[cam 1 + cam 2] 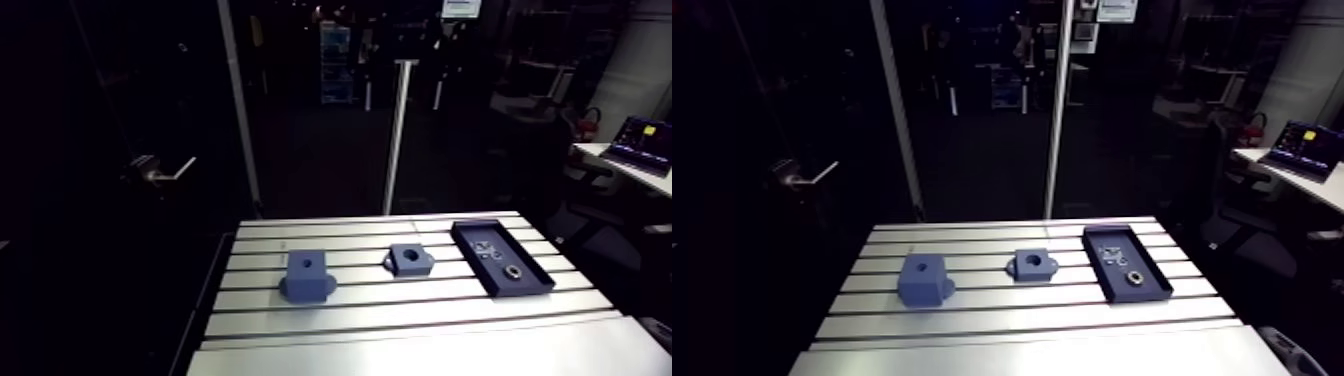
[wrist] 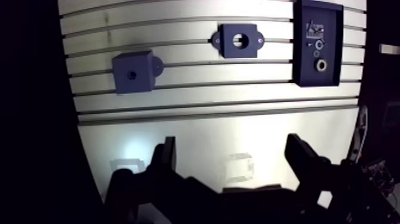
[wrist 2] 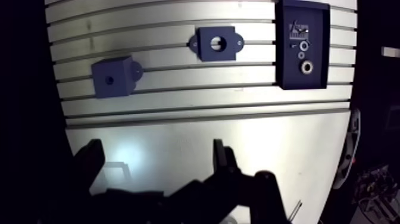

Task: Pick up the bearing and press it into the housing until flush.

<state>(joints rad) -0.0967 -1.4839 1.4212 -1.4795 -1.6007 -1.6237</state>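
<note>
Start of a press-fit task. The pincer (image 2: 232,149) hangs wide and empty over the smooth near strip of the desk (image 2: 208,119), well short of every part. The bearing (image 2: 322,64) lies in the tray's (image 2: 303,68) near end, at the slotted field's edge, with smaller parts beyond it. It lies flat, bore up and axis upright; being a ring, it has no long axis in plan. The housing (image 2: 226,47) lies flat beside the tray, its bore also up and its ears in line with the slots. The matching axes probably allow a straight downward press. A block (image 2: 140,65) stands farther along, apart.
</note>
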